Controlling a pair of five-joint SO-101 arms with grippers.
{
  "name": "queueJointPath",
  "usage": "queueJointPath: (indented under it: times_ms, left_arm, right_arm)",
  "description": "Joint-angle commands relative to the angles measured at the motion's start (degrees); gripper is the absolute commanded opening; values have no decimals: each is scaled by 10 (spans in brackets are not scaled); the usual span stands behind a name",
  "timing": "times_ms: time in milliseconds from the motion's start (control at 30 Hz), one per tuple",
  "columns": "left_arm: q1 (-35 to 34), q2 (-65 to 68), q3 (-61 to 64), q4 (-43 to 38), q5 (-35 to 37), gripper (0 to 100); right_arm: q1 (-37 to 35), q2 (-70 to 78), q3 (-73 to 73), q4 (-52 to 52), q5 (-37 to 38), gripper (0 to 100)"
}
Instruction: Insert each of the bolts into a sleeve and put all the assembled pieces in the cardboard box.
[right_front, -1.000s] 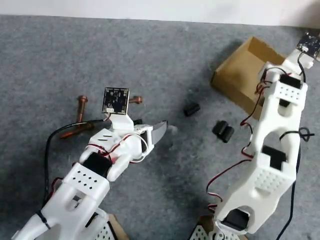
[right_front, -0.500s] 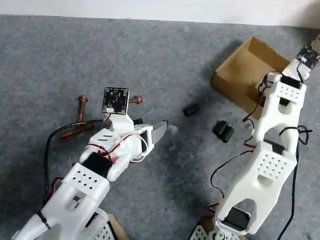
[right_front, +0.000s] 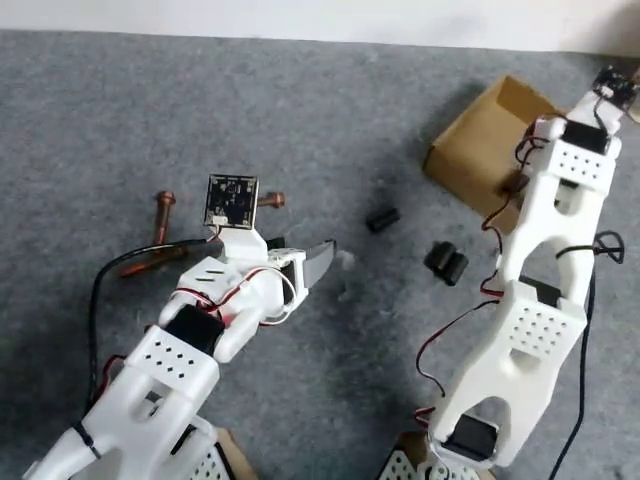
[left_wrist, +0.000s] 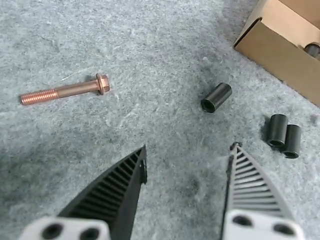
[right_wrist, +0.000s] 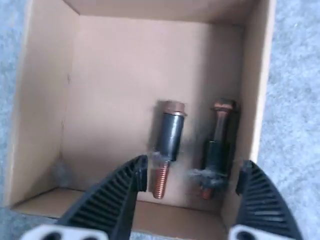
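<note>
Three copper bolts lie on the grey carpet: one (right_front: 163, 215), one by the left arm's camera board (right_front: 270, 200), one under its cable (right_front: 150, 262). My left gripper (right_front: 322, 262) (left_wrist: 187, 160) hovers open over bare carpet, short of a bolt (left_wrist: 62, 91) and a single black sleeve (right_front: 383, 218) (left_wrist: 216, 97). Two more sleeves (right_front: 447, 263) (left_wrist: 283, 131) lie side by side. My right gripper (right_wrist: 192, 172) is open above the cardboard box (right_front: 480, 150) (right_wrist: 115, 65). Inside the box lie two assembled pieces, one (right_wrist: 169, 132) beside the other (right_wrist: 218, 150).
The right arm (right_front: 555, 200) stretches over the box's near side at the table's far right. A pale wall runs along the back edge. Open carpet lies between the two arms.
The right arm has shifted a little over the box, its wrist lowering toward the far right. The left arm and the loose parts have kept still.
</note>
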Motion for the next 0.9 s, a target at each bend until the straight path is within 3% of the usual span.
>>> queueJointPath:
  times_ms: [0,200,600,867]
  left_arm:
    - [-4,-7,-4,-10,1,252]
    - [-4,-7,-4,-10,1,252]
    - [-5,-7,-4,-10,1,252]
    - [-5,-7,-4,-10,3,252]
  right_arm:
    - [-15,-19,-36,9,-4,186]
    - [-54,-21,-47,41,-28,158]
    - [-181,-15,-233,281,-136,158]
    - [-239,-13,-182,287,-210,158]
